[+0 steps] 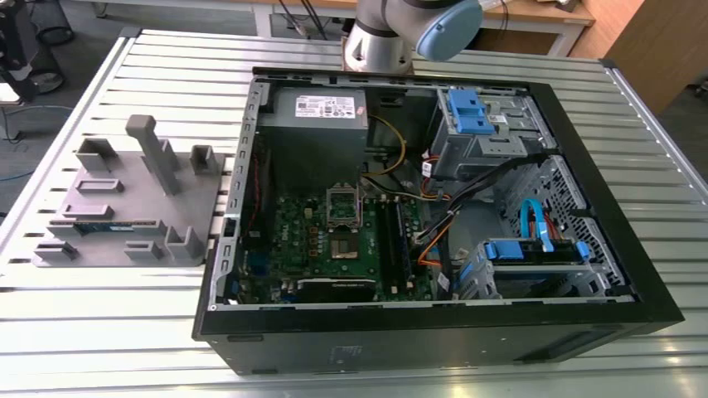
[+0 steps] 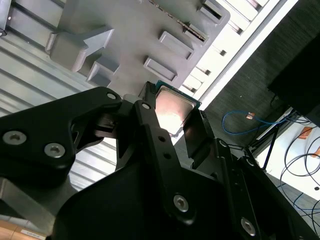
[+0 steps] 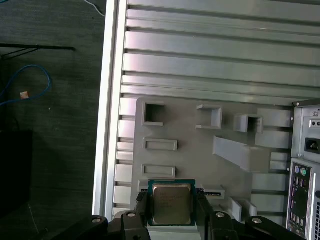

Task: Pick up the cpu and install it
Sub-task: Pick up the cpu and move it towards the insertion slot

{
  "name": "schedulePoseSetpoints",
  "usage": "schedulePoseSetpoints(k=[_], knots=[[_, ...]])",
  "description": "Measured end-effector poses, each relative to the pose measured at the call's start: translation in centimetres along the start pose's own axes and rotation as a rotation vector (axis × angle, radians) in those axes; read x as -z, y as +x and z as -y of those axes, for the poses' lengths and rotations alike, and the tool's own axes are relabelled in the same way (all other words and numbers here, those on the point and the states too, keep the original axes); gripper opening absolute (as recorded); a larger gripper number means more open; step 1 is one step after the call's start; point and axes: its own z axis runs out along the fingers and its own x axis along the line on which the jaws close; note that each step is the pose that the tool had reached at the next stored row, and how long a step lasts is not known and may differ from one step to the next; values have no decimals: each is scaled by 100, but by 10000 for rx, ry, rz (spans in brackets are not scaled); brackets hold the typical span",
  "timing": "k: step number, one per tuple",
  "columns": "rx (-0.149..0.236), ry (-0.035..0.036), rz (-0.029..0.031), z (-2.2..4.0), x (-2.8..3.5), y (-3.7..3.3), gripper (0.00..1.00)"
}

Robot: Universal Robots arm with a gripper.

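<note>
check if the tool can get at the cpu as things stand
Likely yes: the tool looks shut on the cpu, a finger on each side and nothing in between, above the grey fixture.

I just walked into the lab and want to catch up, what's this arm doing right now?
The arm's gripper is shut on the cpu, a finger on each side, holding it above the grey parts fixture on the slatted table. The open computer case lies beside the fixture with its motherboard exposed; the cpu is not installed yet.
</note>
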Motion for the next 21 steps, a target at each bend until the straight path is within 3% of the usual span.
schedulePoseSetpoints(k=[21], knots=[[-1, 0, 1, 16, -11, -293, 47]])
